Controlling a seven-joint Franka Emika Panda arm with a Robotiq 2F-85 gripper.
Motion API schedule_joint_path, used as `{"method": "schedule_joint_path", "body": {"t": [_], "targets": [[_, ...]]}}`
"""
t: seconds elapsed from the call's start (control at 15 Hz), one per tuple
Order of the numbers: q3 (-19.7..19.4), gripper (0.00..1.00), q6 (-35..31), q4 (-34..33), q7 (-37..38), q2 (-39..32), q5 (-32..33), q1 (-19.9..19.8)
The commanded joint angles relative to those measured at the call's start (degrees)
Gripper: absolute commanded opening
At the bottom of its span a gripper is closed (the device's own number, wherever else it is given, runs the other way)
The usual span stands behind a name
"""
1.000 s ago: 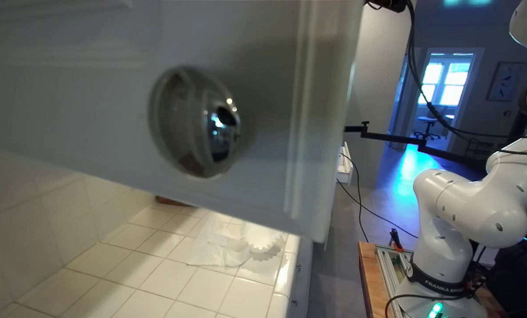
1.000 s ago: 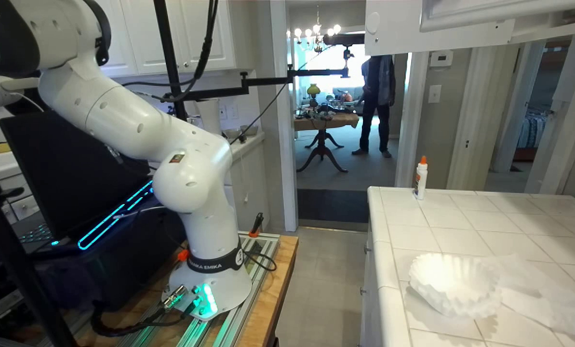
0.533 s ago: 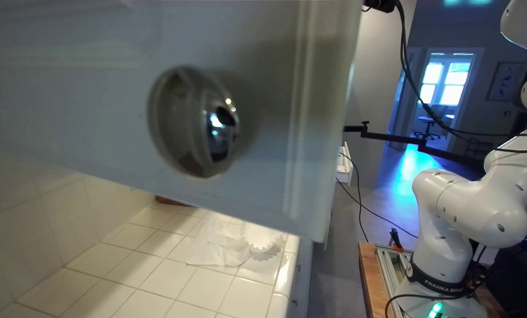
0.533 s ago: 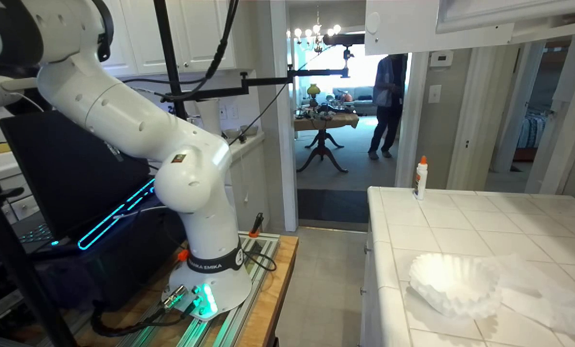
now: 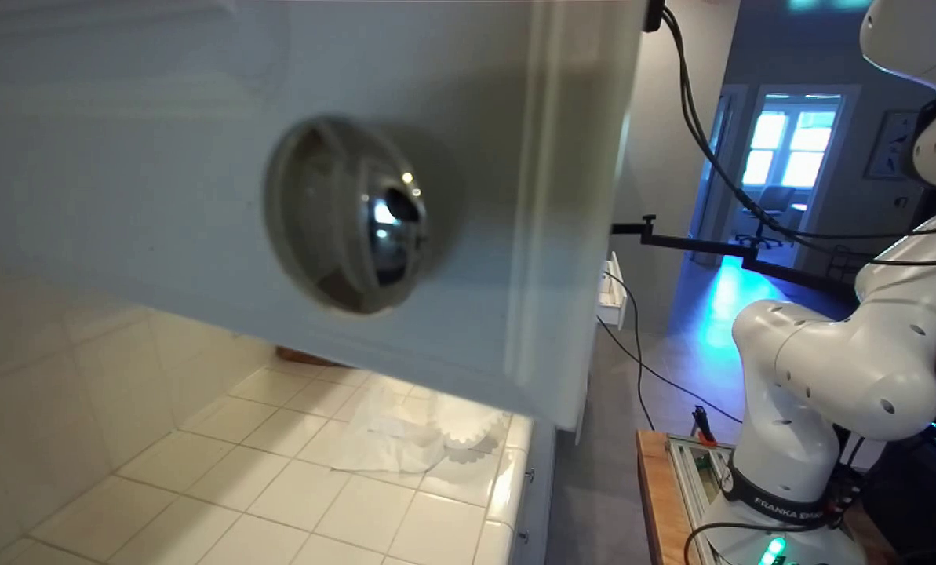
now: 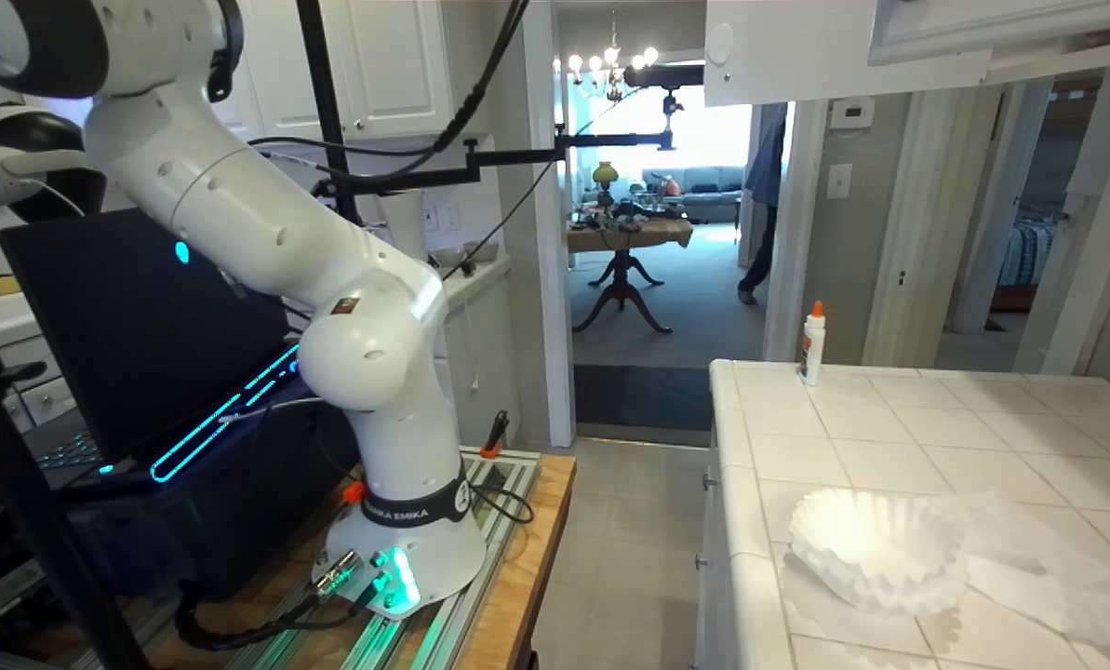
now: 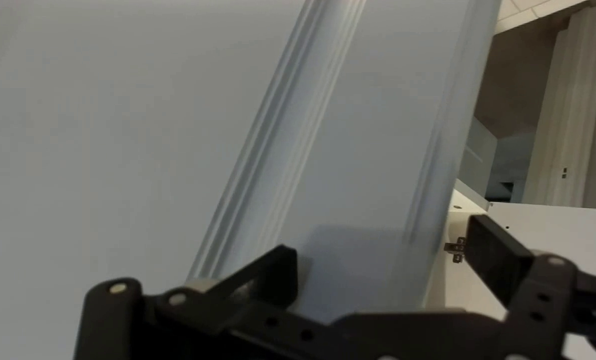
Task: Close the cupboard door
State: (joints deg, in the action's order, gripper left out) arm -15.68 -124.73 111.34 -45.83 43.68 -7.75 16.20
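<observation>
Currently, counter (image 6: 866, 419): white tile, in both exterior views; cupboard (image 6: 1066, 63) hanging above it.
Arm (image 6: 266, 242): white, mounted on a bench (image 6: 543, 530), strip of floor (image 6: 624, 521) between bench and counter. Upper links run out of frame in both exterior views.
Door (image 7: 203, 150): pale grey-white, moulded, fills left and middle of the wrist view. Ajar; pale surfaces show past its edge. That edge slants through the gap between the jaws: one finger overlaps the face in view, the other lies beyond the edge. Contact: cannot tell.
Knobbed panel (image 5: 468, 204): over the counter, large in an exterior view. Same leaf as the door or not: cannot tell.
Laptop (image 6: 145, 316): screen raised, dark, near the arm.
Gripper (image 7: 385, 255): jaws wide apart, nothing clamped.
Fluted bowl (image 6: 875, 549): white, on the counter; thin pale sheet (image 5: 405, 451) just beside.
Glue (image 6: 811, 349): bottle upright, orange cap, near a counter corner.
Knob (image 5: 350, 216): round, chrome, near the panel's free edge.
Hinge (image 7: 456, 247): metal, just past the door's edge in the wrist view.
</observation>
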Motion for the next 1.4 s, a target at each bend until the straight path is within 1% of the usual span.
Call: {"method": "schedule_joint_path", "body": {"t": [0.0, 0.93, 1.33], "targets": [[1.42, 1.0, -3.58, 0.96, 2.24, -2.67, -2.23, -0.81], [6.63, 1.0, -10.85, 2.71, 6.54, -8.95, -0.03, -1.94], [9.69, 1.0, -14.16, 2.1, 8.84, -12.86, 2.12, -4.33]]}}
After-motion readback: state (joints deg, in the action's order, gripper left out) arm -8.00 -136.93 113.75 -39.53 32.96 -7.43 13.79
